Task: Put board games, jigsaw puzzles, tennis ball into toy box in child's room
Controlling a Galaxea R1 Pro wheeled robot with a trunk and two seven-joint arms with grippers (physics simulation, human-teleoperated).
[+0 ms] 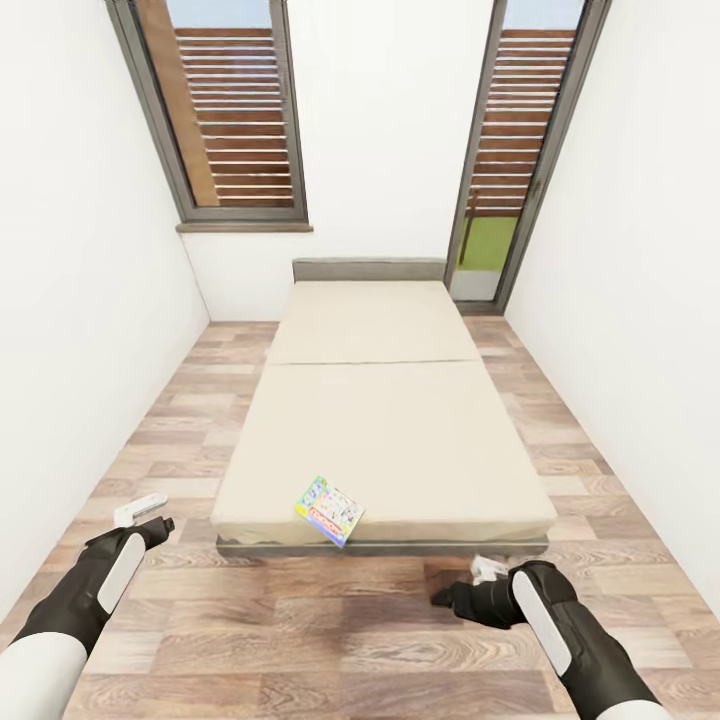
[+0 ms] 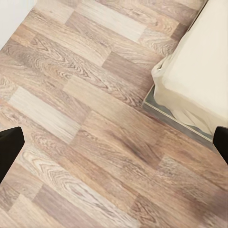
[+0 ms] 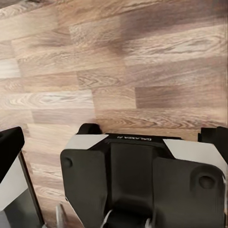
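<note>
Head view: one board game (image 1: 330, 510), a flat box with a green border and a red logo, lies tilted at the near edge of the bed (image 1: 380, 430), one corner overhanging the foot of the mattress. The rest of the cream mattress surface, in two sections, carries nothing else that can be seen. A grey headboard (image 1: 369, 269) stands against the far white wall.

Nothing stands between the robot and the foot of the bed but bare wood-plank floor (image 1: 300, 620). White walls close in on both sides, with floor strips running along each side of the bed. Two tall grey-framed windows (image 1: 225, 110) with slatted brown shutters flank the far wall; green ground shows through the one at the view's right.

The left gripper (image 1: 140, 512) hovers above the floor near the bed's left corner. In the left wrist view its dark fingertips (image 2: 9, 147) sit at opposite edges, spread wide with nothing between them, over floor and the mattress corner (image 2: 199, 80).

The right gripper (image 1: 462, 595) hangs low before the bed's right corner. Its fingers look apart and empty in the right wrist view, above the robot's own dark base (image 3: 142, 185).
</note>
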